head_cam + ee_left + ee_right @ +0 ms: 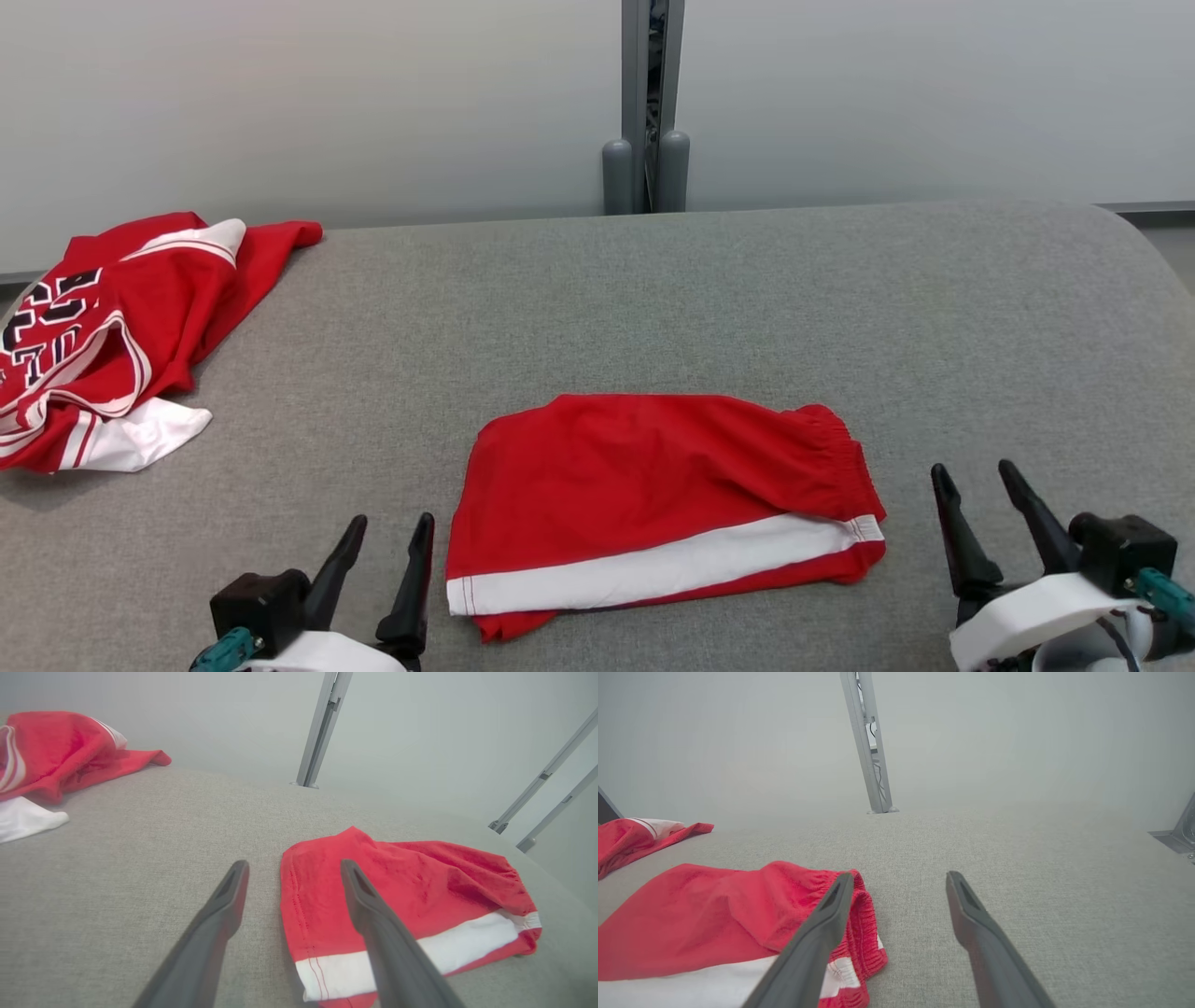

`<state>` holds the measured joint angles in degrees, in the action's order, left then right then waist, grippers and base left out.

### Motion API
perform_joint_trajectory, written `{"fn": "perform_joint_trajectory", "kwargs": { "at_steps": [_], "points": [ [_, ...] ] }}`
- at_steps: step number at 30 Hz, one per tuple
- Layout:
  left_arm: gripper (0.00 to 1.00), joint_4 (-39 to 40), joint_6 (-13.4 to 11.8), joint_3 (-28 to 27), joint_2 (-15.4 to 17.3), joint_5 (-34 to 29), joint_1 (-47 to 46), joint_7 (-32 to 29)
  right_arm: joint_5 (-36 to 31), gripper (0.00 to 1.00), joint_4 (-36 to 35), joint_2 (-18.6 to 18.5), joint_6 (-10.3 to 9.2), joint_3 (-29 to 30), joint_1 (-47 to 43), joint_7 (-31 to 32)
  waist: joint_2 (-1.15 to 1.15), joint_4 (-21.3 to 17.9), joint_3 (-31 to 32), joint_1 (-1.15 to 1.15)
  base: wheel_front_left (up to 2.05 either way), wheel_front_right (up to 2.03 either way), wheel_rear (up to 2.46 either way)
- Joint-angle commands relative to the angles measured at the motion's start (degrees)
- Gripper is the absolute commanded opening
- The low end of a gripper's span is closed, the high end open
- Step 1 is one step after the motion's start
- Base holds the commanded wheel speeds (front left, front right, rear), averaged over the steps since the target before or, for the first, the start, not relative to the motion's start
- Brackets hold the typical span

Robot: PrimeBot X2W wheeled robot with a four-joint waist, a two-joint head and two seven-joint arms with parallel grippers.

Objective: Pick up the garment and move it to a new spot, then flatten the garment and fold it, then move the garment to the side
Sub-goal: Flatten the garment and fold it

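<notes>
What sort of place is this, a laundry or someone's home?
Probably a robot test booth, not a home: a grey fabric-covered table, bare pale wall panels joined by a metal post, with folded red shorts and a crumpled red jersey laid out.

Left gripper [393, 520], right gripper [973, 468]: fingers [219, 914] spread.

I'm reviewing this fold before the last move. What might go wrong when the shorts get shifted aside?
The folded shorts lie loose between the open left gripper and right gripper; pinching only the top layer may undo the fold. The crumpled jersey takes up the far left of the table, so moving that way may tangle both red garments.
</notes>
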<state>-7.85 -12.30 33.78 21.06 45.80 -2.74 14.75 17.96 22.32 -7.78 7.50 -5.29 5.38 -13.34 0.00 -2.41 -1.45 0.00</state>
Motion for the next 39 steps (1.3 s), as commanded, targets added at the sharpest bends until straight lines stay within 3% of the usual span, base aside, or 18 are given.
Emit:
{"fn": "perform_joint_trajectory", "kwargs": {
  "at_steps": [1, 15, 28, 39],
  "points": [
    [1.0, 0.2, -0.6, -0.6, 0.3, -0.6, 0.0, 0.4, -0.9, 1.0, -1.9, 0.2, -0.01, 1.1, -0.6, 0.5, 0.0, -0.1, 0.5, 0.0, 0.0, 0.0, 0.0],
    [1.0, 3.0, -4.3, -7.2, 0.4, -4.8, 5.2, 0.5, -6.7, 1.0, -15.8, 3.0, -0.01, 4.4, -5.6, 5.6, 0.0, 0.9, 2.5, 0.0, 0.0, 0.0, 0.0],
    [1.0, 4.5, -2.4, -11.4, -1.4, -7.9, 9.7, 0.5, -6.9, 1.0, -17.2, 4.5, -0.01, 4.9, -7.8, 6.0, 0.0, 1.6, 3.1, 0.0, 0.0, 0.0, 0.0],
    [1.0, 3.8, -0.9, -9.6, -1.4, -8.2, 8.3, -1.5, -7.6, 1.0, -15.5, 3.4, -0.01, 3.1, -7.6, 8.5, 0.0, 1.8, 2.4, 0.0, 0.0, 0.0, 0.0]
  ]
}}
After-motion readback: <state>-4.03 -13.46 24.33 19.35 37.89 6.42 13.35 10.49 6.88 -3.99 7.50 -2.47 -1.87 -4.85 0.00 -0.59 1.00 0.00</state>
